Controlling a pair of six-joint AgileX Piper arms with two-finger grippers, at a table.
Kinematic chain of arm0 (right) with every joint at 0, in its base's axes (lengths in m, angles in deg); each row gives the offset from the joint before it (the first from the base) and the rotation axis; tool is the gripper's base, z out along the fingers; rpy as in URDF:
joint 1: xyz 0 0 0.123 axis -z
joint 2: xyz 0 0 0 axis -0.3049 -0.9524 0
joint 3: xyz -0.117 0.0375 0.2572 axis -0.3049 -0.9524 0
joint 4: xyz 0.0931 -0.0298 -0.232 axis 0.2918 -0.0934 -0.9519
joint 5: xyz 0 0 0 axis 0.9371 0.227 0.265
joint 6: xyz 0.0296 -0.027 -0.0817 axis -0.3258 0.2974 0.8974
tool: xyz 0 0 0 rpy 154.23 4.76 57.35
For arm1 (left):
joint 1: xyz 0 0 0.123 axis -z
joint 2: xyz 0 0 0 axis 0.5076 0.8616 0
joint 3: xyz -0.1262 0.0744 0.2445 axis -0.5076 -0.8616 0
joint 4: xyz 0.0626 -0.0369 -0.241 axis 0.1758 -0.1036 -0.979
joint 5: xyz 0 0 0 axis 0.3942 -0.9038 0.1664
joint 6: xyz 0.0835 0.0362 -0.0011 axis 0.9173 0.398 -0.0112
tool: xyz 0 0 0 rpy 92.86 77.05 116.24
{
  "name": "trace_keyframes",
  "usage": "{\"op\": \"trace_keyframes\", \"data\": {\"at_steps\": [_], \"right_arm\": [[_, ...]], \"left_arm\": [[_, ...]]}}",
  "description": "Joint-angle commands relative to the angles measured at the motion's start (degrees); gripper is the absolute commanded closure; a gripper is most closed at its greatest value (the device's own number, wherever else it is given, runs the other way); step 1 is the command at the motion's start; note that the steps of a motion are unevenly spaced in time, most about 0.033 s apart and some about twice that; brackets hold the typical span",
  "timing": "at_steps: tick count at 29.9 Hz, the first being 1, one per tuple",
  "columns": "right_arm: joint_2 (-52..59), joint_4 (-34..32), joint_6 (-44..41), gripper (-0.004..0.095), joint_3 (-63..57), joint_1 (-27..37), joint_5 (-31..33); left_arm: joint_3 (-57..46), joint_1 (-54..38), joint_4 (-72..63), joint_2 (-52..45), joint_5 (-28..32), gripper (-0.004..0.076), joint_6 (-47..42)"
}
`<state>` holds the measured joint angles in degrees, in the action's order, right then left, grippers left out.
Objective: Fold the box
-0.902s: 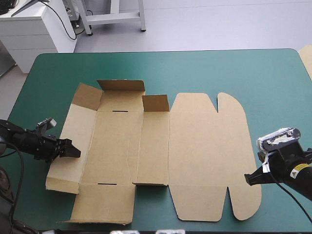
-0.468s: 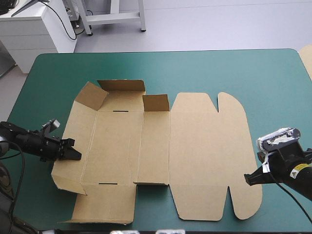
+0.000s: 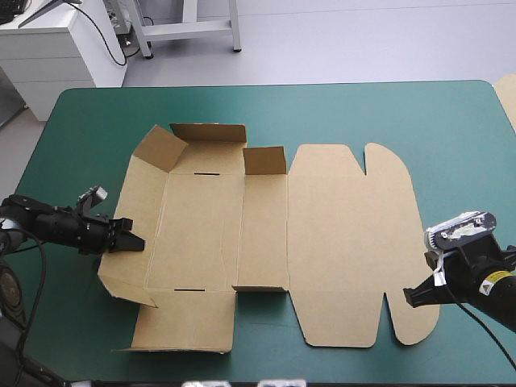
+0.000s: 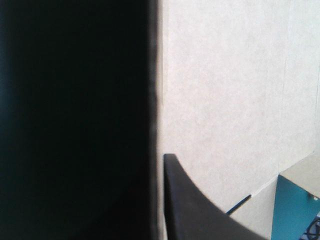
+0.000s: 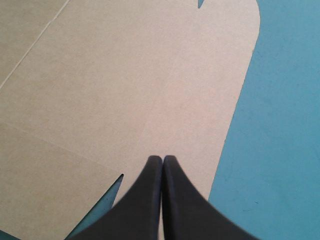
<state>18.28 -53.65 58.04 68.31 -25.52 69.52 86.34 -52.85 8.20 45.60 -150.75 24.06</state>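
Brown board, the box [image 3: 322, 234] lies as a cut sheet near the middle of the teal-green cover [image 3: 363, 105], its long side running across the table. Most of it is flat. The wide lid panel [image 3: 347, 242], with two rounded lobes, spreads toward the table's right edge, and the base panel lies left of the middle. The left wall [image 3: 129, 274] is tilted up off the cover. At the far left corner, the corner flap [image 3: 157, 149] and the far wall [image 3: 208, 133] stand raised. The near flap [image 3: 181, 322] lies almost flat.

The left gripper [image 3: 133, 242] reaches in from the table's left edge and meets the left wall about halfway along. In the left wrist view one black finger [image 4: 200, 215] lies against the pale face of the board [image 4: 225, 100]. The board's edge runs just beside the finger's tip, and everything beyond that edge is dark. The grip seems all but closed with the wall pinched in it, though the second finger cannot be made out.

The right gripper [image 3: 411, 297] sits at the near right lobe of the lid panel. In the right wrist view its fingers press together in one pointed arch [image 5: 162, 159] with nothing between them. The tip is over the board, just inside its rounded edge. Whether it touches the board cannot be told.
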Motion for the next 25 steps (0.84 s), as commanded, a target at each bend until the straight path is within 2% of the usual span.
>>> {"op": "trace_keyframes", "data": {"at_steps": [1,9,14,17,21,25], "right_arm": [[0.06,0.59,0.29,0.0929,1.42,0.33,-2.95],[0.06,-1.1,0.29,0.0929,1.53,0.33,-3.75],[0.06,-1.1,-0.5,0.0929,1.53,0.33,-3.76],[0.06,-1.1,-0.74,0.0929,1.53,0.33,-3.76],[0.06,-1.1,-0.74,0.0929,1.53,0.33,-3.91],[0.06,-1.1,-0.74,0.0929,1.53,0.33,-4.35]], "left_arm": [[4.33,3.89,-3.57,-2.79,-5.99,0.0729,-0.06],[22.2,18.11,4.9,-5.64,-4.97,0.0729,-5.16],[36.79,28.78,18.15,-5.51,-1.43,0.0729,-11.42],[44.22,34.96,26.27,-4.54,-1.46,0.0729,-12.9],[50.27,42.99,35.05,-3.52,0.95,0.0729,-13.92],[51.5,50.73,43.93,-2.46,3.68,0.0729,-13.92]]}}
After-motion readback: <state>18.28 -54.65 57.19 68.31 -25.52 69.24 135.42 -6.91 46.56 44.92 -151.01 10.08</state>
